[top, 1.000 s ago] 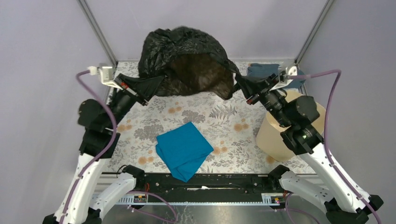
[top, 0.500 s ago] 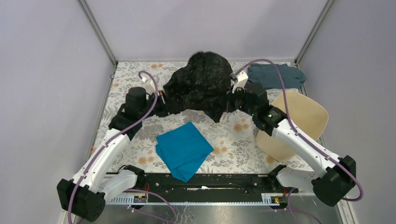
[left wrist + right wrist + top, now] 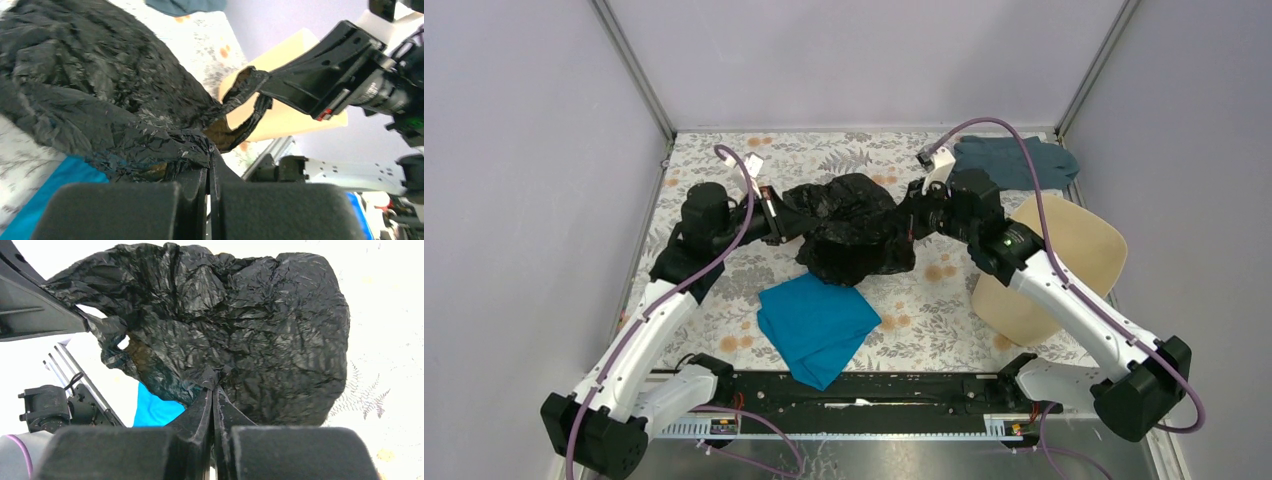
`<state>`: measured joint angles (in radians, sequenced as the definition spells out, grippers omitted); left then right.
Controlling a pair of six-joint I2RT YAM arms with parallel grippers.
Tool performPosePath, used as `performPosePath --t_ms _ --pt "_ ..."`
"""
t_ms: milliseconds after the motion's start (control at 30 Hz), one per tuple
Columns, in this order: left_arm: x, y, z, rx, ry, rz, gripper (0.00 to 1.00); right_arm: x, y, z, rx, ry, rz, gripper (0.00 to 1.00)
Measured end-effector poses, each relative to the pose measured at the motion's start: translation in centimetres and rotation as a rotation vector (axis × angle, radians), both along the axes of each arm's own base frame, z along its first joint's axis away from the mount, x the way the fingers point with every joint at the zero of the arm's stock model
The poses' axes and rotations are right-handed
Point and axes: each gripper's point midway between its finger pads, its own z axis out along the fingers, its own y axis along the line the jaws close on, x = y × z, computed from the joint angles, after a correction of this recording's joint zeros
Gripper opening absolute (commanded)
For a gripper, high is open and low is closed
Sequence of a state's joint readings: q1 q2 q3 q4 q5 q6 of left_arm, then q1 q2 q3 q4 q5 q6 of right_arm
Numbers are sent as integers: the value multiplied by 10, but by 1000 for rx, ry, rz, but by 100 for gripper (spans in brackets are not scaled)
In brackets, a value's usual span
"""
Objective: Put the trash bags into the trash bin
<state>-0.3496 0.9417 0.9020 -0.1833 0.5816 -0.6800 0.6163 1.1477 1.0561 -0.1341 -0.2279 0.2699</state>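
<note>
Lilac walls all round, floral desk [image 3: 944, 310] below, and the trash bags [image 3: 849, 228] lie slumped at centre, strung between your two arms. Your left tool [image 3: 774, 213] sits at 9 o'clock of the heap and your right tool [image 3: 911, 215] at 3 o'clock. Both are pinched flat on folds of film. The trash bin [image 3: 1064, 265] waits at 4 o'clock of the bag, well apart, and I can't tell you its tilt.

Watch the risks. Pull the arms apart and that thin film may tear. The bag looks nearly as big as the bin, so it may spill over the rim or knock the bin over. Its hem hangs over the blue cloth's edge at 6 o'clock, so a low carry could drag the cloth along.

Only the overhead shows you the bin's mouth and the gap to cross. Only the wrist views show the closed jaws, and the left one shows a thin strip stretched to the right tool's tip
</note>
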Motion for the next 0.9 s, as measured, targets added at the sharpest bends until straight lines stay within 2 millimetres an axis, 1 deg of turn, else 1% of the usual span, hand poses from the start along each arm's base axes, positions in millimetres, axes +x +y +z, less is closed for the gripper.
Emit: performPosePath --t_ms 33,133,200,267,300,333,400,467,567,633,733,767,800,867,900 --pt "2 3 -3 26 12 21 0 0 0 -4 -10 23 -4 10" --pt "10 14 -5 94 7 83 0 5 -2 -11 -55 81 -33 28" --pt "14 20 -3 130 -15 114 0 8 -8 -11 -93 109 -70 42" --pt "17 26 -3 166 -35 142 0 8 -13 -10 -114 117 -90 66" --pt "19 29 -2 185 -47 156 0 7 -17 -9 -127 126 -108 74" --pt "20 32 -2 209 -59 171 0 7 -23 -6 -147 128 -128 81" --pt "23 37 -4 255 -81 196 0 6 -35 1 -183 131 -172 88" --pt "25 40 -6 300 -103 219 0 5 -48 13 -213 122 -223 92" --pt "26 48 -11 368 -122 264 0 1 -75 39 -232 85 -332 93" --pt "27 51 -13 393 -132 288 0 -1 -104 59 -221 62 -480 93" --pt "26 55 -18 418 -138 310 0 -11 -150 78 -180 68 -740 90" --pt "26 55 -20 422 -137 313 0 -15 -166 81 -161 71 -825 89" --pt "26 55 -22 427 -136 314 0 -19 -176 81 -152 76 -880 89" --pt "25 53 -25 433 -131 310 0 -25 -194 79 -142 87 -984 88" --pt "24 52 -26 434 -130 308 0 -26 -199 78 -141 91 -1019 88"
